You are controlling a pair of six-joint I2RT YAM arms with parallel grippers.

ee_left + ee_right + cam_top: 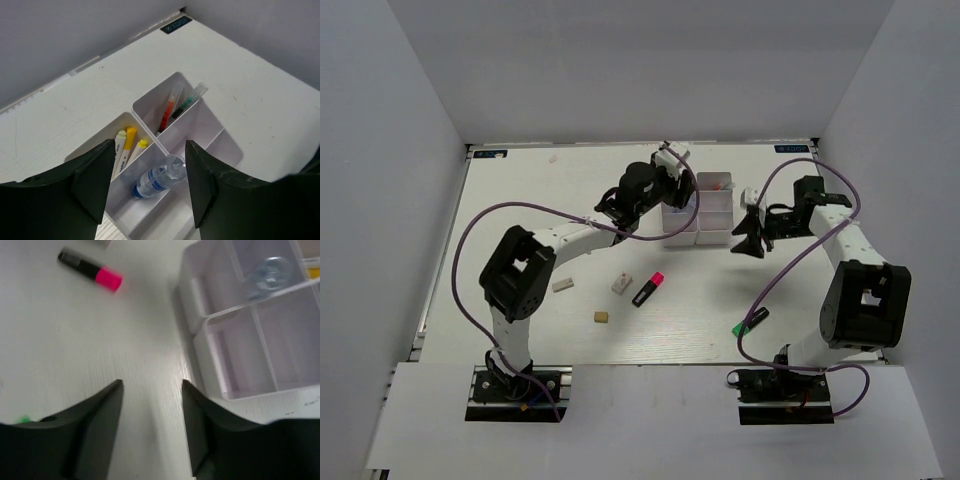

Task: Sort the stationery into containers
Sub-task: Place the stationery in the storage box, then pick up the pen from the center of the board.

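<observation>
In the white box (150,97): yellow highlighters (127,142) | pens (172,107) | blue-capped bottle (159,181) | left pincer (148,150) apart | right pincer (151,390) apart

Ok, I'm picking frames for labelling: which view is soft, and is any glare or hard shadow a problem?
Right wrist view is blurred: the pink-and-black highlighter and white plastic compartment box have smeared edges. Left wrist view is sharp on the box's contents. Top external view is evenly lit, shadows soft, no glare.
</observation>
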